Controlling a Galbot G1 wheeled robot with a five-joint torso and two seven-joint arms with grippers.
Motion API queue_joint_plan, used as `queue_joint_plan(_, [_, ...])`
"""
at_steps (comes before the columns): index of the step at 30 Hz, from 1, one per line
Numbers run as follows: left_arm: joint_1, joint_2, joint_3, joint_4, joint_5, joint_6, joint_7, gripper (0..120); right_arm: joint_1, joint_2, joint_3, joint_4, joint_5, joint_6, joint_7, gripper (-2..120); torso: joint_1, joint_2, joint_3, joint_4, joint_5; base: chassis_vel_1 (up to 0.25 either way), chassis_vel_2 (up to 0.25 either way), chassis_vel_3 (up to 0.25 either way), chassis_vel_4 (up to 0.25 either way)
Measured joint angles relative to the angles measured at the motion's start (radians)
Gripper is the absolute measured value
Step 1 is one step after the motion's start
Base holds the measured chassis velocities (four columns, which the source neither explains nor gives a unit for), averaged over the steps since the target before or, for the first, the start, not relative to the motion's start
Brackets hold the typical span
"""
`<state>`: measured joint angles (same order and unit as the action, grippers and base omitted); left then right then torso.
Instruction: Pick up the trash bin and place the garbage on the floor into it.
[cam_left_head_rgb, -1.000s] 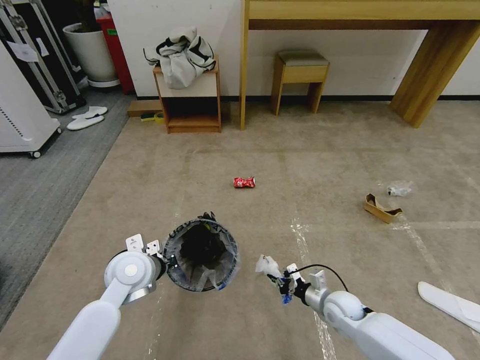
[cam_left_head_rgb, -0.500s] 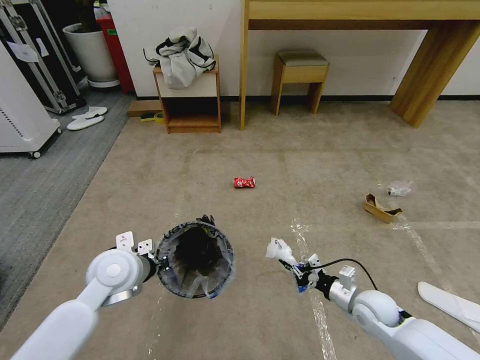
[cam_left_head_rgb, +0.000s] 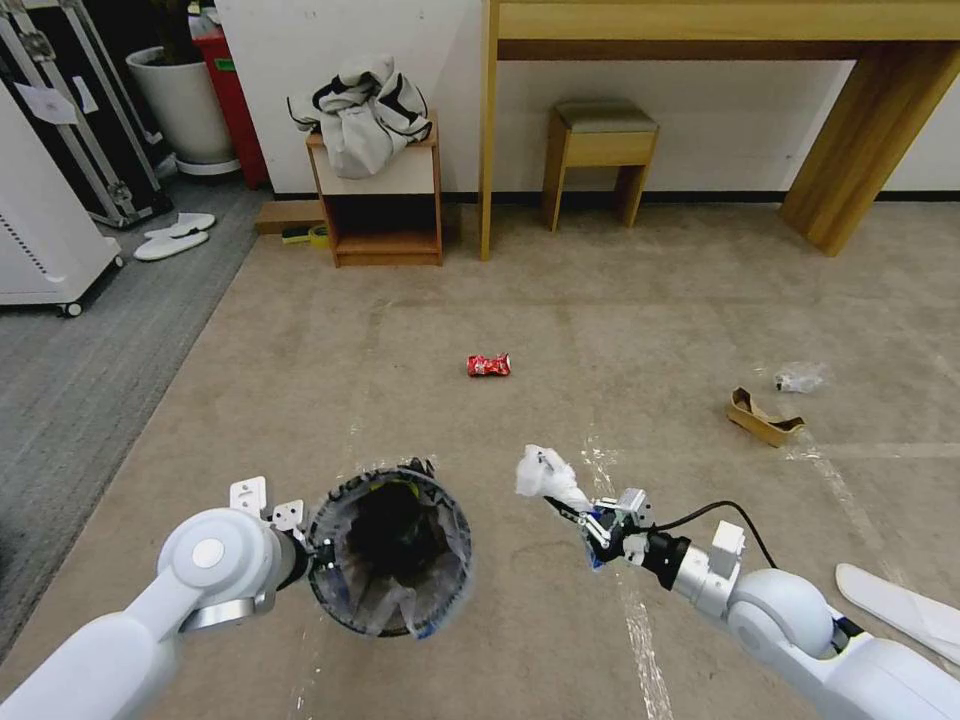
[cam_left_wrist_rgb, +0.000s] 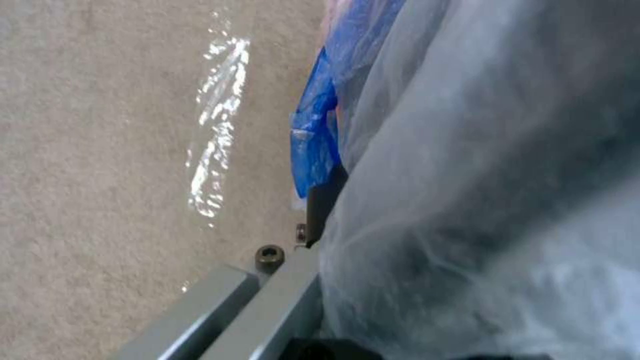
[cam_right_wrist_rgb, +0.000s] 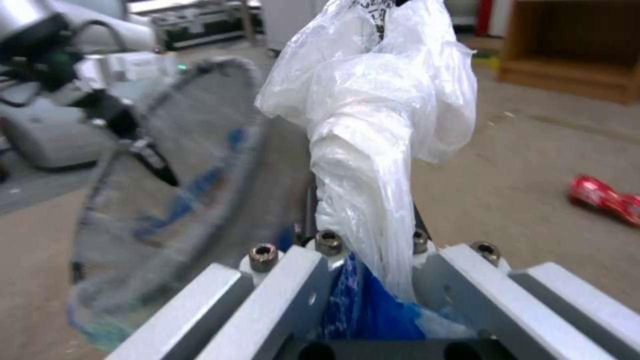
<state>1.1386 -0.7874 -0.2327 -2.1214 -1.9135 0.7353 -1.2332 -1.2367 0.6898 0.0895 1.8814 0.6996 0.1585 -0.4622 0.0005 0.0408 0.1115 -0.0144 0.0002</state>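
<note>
Left claw (cam_left_head_rgb: 312, 560) clamped on trash bin (cam_left_head_rgb: 390, 545) rim, right claw (cam_left_head_rgb: 580, 515) raised, clamped on white plastic (cam_left_head_rgb: 545, 478)

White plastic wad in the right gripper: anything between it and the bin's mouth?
Nothing visible. The white plastic wad, clamped in the right gripper, is beside the trash bin that the left gripper holds; just bare floor shows between them.
</note>
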Motion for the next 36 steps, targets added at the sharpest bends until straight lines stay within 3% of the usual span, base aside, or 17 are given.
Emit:
queue_joint_plan(6, [0.001,-0.003,-0.004,-0.033,-0.028,0.0,-0.03,0,-0.01,-0.028,-0.002,0.053,-0.05,0.019,-0.059,1,0.0,0.0,0.0,-0.0001,-0.0001,0.0,0.0,0.0,0.0])
queue_joint_plan(19, [0.005,-0.024,-0.004,-0.015,-0.022,0.0,-0.047,0,0.0,-0.054,-0.024,0.146,-0.095,0.017,-0.142,1,0.0,0.0,0.0,0.0,-0.0002,0.0,0.0,0.0,0.0])
queue_joint_plan(31, [-0.017,-0.06,0.034,0.0,-0.009,0.0,-0.049,0,0.044,-0.017,-0.092,0.169,-0.115,-0.016,-0.173,1,0.0,0.0,0.0,-0.0001,-0.0002,0.0,0.0,0.0,0.0])
queue_joint_plan(36, [-0.019,-0.092,0.051,-0.001,0.004,0.0,-0.053,0,0.083,0.03,-0.161,0.162,-0.132,-0.035,-0.173,1,0.0,0.0,0.0,-0.0001,-0.0001,0.0,0.0,0.0,0.0])
